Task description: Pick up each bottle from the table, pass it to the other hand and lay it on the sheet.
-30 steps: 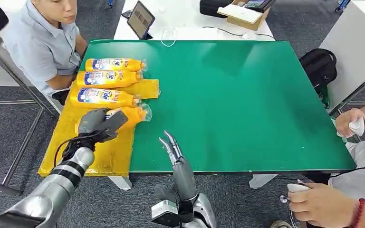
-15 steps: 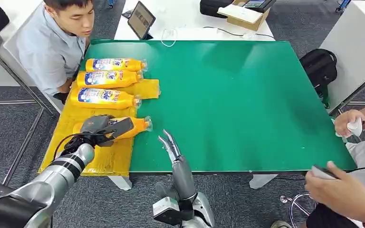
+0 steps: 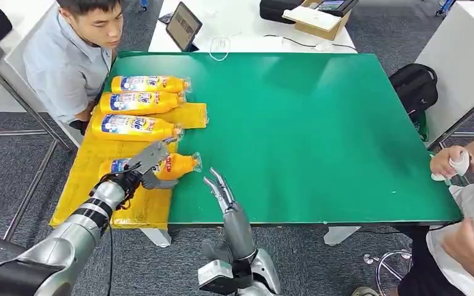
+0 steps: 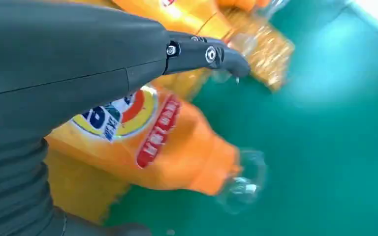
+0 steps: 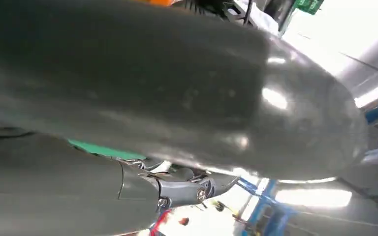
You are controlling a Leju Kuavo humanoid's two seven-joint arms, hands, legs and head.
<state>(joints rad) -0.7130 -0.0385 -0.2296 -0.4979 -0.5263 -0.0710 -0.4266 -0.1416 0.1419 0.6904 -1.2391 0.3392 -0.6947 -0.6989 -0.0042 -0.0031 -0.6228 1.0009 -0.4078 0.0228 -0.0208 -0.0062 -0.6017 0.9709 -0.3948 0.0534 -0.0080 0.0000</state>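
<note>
Big green tabletop [image 3: 321, 135] with a yellow sheet [image 3: 92, 185] draped over its left edge. Four orange bottles lie on the sheet in a row, all on their sides, necks pointing toward the green. The nearest bottle [image 3: 176, 165] sits right under the left hand [image 3: 147, 165], whose fingers are spread over it, released, I'd say. The right hand [image 3: 222, 192] hangs loose at the near edge, holding nothing. Looks like smooth, rounded plastic full of liquid, so probably heavyish and slippery; I'd grab mid-body at the label, not the clear cap.
</note>
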